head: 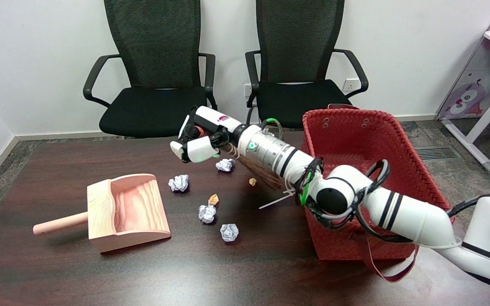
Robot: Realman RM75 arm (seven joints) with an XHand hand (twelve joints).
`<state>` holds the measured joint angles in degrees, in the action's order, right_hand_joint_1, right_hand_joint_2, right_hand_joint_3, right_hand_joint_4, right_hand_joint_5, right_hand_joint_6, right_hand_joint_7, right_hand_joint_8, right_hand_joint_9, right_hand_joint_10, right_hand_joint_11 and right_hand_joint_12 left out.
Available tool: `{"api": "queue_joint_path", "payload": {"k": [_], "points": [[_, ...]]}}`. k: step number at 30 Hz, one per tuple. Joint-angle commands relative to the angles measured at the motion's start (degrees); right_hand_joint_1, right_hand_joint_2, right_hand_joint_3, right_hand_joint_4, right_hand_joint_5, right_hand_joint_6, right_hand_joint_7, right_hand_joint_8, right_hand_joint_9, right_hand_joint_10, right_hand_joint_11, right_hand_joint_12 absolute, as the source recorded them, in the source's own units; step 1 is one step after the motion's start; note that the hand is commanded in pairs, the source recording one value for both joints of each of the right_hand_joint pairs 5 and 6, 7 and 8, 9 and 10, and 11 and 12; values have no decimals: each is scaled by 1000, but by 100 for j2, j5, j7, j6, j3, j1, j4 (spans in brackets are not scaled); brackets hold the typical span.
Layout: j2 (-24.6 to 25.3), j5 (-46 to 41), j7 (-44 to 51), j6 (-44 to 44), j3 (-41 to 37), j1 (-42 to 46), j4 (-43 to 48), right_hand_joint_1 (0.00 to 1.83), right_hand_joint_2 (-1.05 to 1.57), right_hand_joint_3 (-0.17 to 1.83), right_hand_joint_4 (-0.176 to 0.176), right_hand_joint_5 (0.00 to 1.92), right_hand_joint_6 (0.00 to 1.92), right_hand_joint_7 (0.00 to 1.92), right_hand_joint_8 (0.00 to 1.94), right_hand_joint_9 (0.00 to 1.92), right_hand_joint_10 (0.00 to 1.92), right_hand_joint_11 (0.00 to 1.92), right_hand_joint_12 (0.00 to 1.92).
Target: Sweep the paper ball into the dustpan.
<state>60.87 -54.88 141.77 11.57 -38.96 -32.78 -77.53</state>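
— Where does the right hand (200,138) stand?

— It hangs over the far middle of the dark table (58,272), its fingers curled round the handle of a small broom (260,172); the brown bristles trail back beneath the forearm, tips near the table.

— And the paper balls?

— Four white ones. One paper ball (225,164) lies just below the hand, a second (179,183) nearer the dustpan (126,210), a third (207,213) and a fourth (229,232) towards the near side. Two small orange scraps (213,199) lie among them (one close to the bristles).

— The dustpan?

— Wooden, lying left of the balls with its open mouth towards them and its round handle pointing left. No ball is in it.

— Anything else?

— A red woven basket (355,136) at the right, under the arm, and two black chairs (155,63) behind the table.
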Motion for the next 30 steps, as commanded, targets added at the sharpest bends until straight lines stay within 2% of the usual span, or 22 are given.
{"api": "queue_joint_path", "payload": {"k": [1,7,10,20,30], "points": [[696,382,-853,248,194,-184,1013,872,760,1667,29,1920,1920,1920,1920,1920,1920,1920,1920],[968,267,-1149,276,400,-364,1342,869,693,1631,21,1920,1920,1920,1920,1920,1920,1920,1920],[1122,51,-1800,285,507,-443,1536,860,628,1623,16,1920,1920,1920,1920,1920,1920,1920,1920],[1567,22,-3121,434,753,-690,1903,849,571,1533,12,1920,1920,1920,1920,1920,1920,1920,1920],[1783,22,-4561,770,794,-630,1917,848,547,1513,8,1920,1920,1920,1920,1920,1920,1920,1920]]}}
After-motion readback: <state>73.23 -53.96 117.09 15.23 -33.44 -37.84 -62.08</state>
